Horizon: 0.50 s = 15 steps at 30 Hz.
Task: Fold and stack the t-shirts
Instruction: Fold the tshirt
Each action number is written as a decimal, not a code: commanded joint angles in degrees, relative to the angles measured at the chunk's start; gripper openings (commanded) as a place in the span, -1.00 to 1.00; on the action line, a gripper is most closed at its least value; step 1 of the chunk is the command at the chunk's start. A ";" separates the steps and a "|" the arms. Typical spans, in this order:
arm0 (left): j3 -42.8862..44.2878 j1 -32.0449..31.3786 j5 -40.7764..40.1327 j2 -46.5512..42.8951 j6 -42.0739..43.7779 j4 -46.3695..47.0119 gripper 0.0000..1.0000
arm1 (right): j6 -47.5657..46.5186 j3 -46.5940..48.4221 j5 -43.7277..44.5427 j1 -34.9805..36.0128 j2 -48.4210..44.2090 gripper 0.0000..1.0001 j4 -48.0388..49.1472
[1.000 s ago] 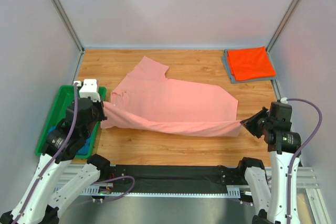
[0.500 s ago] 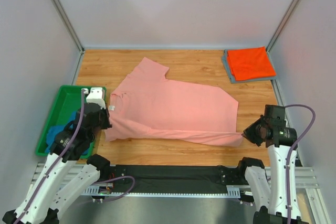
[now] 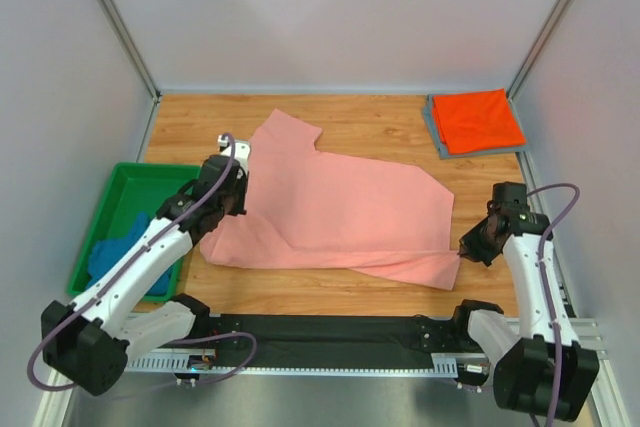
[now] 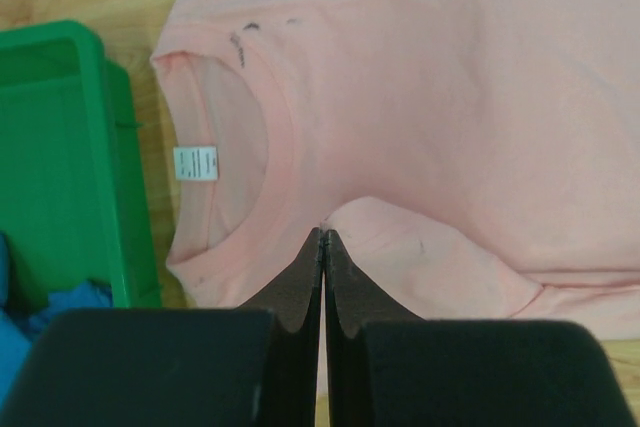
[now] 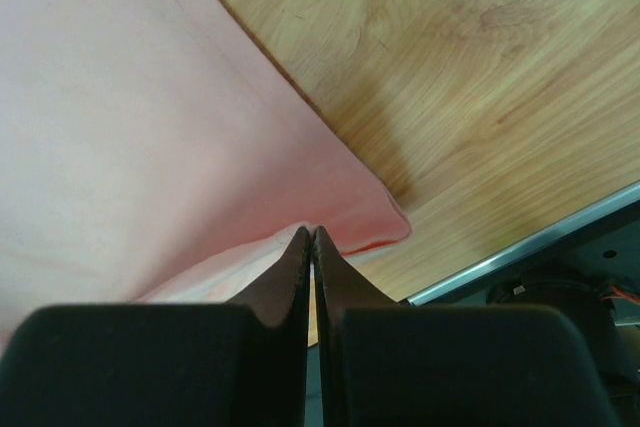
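A salmon-pink t-shirt (image 3: 340,207) lies spread across the middle of the wooden table, its near edge folded over. My left gripper (image 3: 218,212) is shut on a fold of this shirt (image 4: 450,97) right beside the collar and its white label (image 4: 195,163). At the shirt's near right corner my right gripper (image 3: 465,245) is shut on the hem (image 5: 130,117), low over the table. A bright orange-red t-shirt (image 3: 478,119) lies folded on a grey one (image 3: 432,129) at the back right. A teal-blue t-shirt (image 3: 120,252) is bunched in the bin.
The green plastic bin (image 3: 130,182) stands at the left, close to my left arm. The table's near edge and a metal rail (image 5: 520,247) run just beside the right gripper. Grey walls close in the back and both sides.
My left gripper has swung from the bin's edge down and right onto the collar area, carrying the shirt's edge. The lifted near edge has come down flatter. The right gripper shifted slightly.
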 commanded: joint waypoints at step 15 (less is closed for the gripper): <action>14.55 5.67 3.57 21.17 11.99 14.79 -1.00 | -4.36 2.46 -1.44 0.35 11.67 -0.99 11.05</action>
